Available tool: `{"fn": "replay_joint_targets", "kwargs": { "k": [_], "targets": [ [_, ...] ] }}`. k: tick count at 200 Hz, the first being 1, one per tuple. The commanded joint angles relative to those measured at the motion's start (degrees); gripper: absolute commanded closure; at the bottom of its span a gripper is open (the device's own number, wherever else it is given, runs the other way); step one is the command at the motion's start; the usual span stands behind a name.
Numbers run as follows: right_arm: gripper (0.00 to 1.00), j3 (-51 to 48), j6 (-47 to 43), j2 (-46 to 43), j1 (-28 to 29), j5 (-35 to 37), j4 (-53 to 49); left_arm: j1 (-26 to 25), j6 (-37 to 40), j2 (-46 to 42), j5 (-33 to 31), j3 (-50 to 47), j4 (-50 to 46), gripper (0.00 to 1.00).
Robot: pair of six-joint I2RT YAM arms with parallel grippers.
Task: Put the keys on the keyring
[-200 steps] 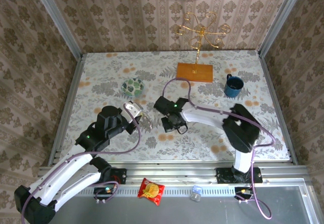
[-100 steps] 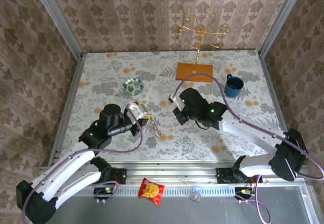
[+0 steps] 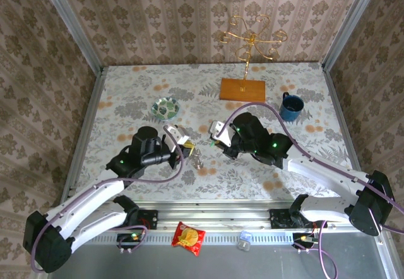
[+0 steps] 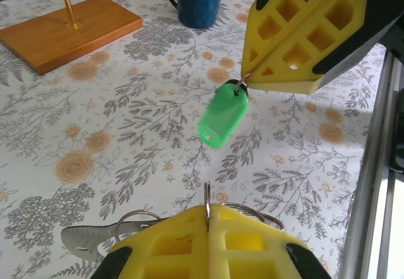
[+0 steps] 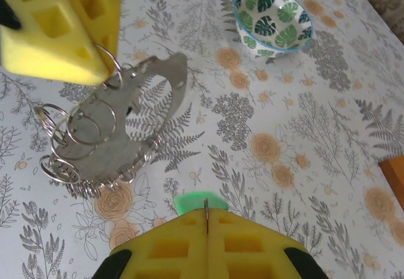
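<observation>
The keyring point(image 5: 136, 124), a flat grey loop carrying several wire rings, hangs tilted just above the table. My left gripper point(image 4: 207, 208) is shut on one of its rings, whose thin edge stands between the yellow fingers. The same gripper point(image 5: 104, 61) appears at the upper left of the right wrist view, and in the top view point(image 3: 185, 144) the grey cluster point(image 3: 197, 160) dangles below it. My right gripper point(image 5: 206, 214) is shut on the small ring of the green-headed key point(image 4: 223, 115), which hangs under its fingertips point(image 4: 278, 71). The two grippers face each other a short way apart.
A leaf-patterned bowl point(image 3: 165, 107) sits to the back left. A blue mug point(image 3: 291, 106) stands at the back right. A wooden base point(image 3: 243, 89) with a gold wire stand point(image 3: 251, 39) is at the back centre. A metal rail point(image 4: 372, 165) borders the table.
The right arm has swung round and lifted the green key up to face the left gripper. The left gripper has moved right with the keyring.
</observation>
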Motion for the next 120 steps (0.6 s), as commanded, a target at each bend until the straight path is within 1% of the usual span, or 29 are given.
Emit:
{"fn": "replay_joint_targets", "kwargs": {
  "k": [1,27,120],
  "targets": [
    [1.00,-1.3,-5.5,-1.4,1.1,-2.5,2.5,-0.7,-2.6,0.9,2.8,2.4,4.3,1.00],
    [1.00,-1.6,-8.4,-1.0,2.4,-0.7,3.9,-1.2,-3.8,2.1,3.1,2.4,5.0,1.00],
    [1.00,0.2,-9.3,2.7,4.6,0.3,7.8,-2.2,-5.3,3.3,1.3,2.0,6.4,1.00]
  ]
}}
